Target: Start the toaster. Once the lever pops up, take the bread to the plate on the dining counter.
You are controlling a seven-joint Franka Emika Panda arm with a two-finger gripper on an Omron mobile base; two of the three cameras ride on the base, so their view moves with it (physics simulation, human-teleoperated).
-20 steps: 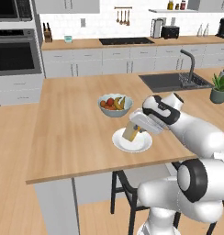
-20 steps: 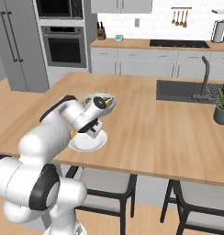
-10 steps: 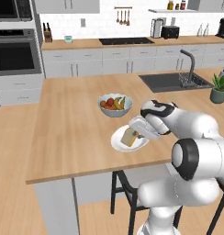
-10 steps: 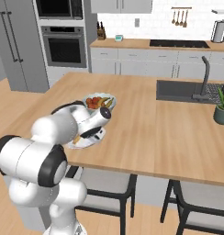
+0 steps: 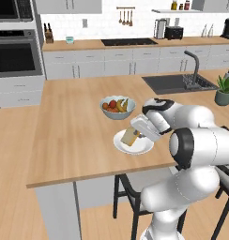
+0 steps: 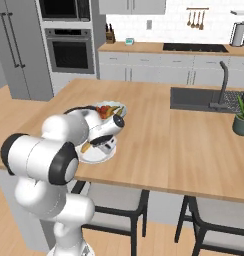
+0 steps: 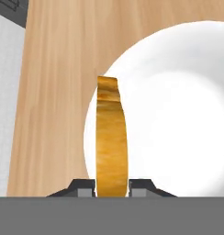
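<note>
The claw (image 7: 112, 186) pinches the bread slice (image 5: 129, 136) edge-on just above the white plate (image 5: 145, 147) on the bench (image 5: 74, 131) — likely not touching. Lower it flat before releasing.

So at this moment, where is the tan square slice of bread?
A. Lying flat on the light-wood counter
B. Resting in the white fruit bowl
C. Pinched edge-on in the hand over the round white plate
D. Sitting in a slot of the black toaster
C: the tan square slice of bread stands edge-on between the fingertips of the hand, with the round white plate right behind it.
</note>
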